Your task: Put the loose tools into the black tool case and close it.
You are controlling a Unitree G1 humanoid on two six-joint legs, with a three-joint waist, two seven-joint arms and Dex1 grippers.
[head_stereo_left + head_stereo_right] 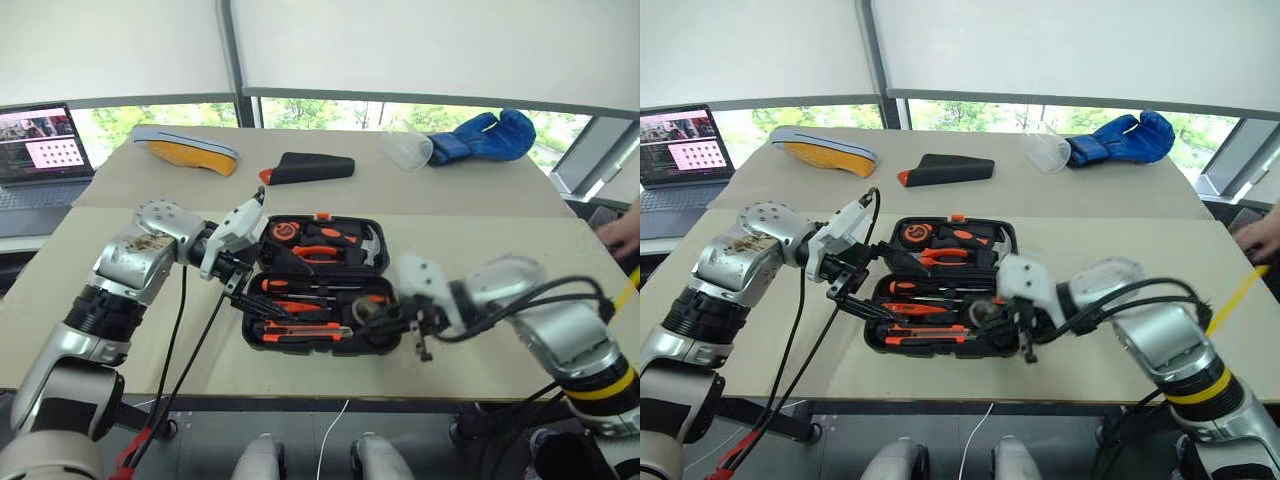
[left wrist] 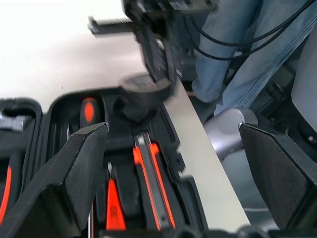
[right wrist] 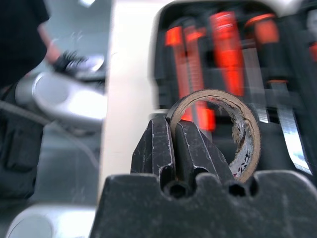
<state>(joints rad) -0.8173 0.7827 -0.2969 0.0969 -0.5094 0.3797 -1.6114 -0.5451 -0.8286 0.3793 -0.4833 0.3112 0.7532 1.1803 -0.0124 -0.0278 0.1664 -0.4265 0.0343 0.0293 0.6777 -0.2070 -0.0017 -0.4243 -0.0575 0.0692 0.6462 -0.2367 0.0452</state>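
Observation:
The black tool case [image 1: 250, 318] lies open on the table, lid half toward the far side. Two screwdrivers [image 1: 310, 287] and a black-orange utility knife [image 1: 300, 336] rest in the near half's recesses. My right gripper [image 1: 388, 320] hovers over the right end of that half, shut on the rim of the small dark tape roll [image 3: 246, 130], which hangs just above the case [image 1: 364, 312]. My left gripper [image 1: 240, 282] is open at the case's left edge, fingers [image 2: 74, 173] wide apart with nothing between them.
Pliers [image 1: 322, 251], a hammer [image 1: 368, 243] and a round tape measure [image 1: 283, 232] sit in the lid. Behind the case lie a black wedge pouch [image 1: 308, 168], a yellow-grey pad [image 1: 190, 150], a clear cup [image 1: 405, 148] and a blue glove [image 1: 488, 135]. Laptop [image 1: 40, 145] far left; a person's hand [image 1: 622, 235] at right.

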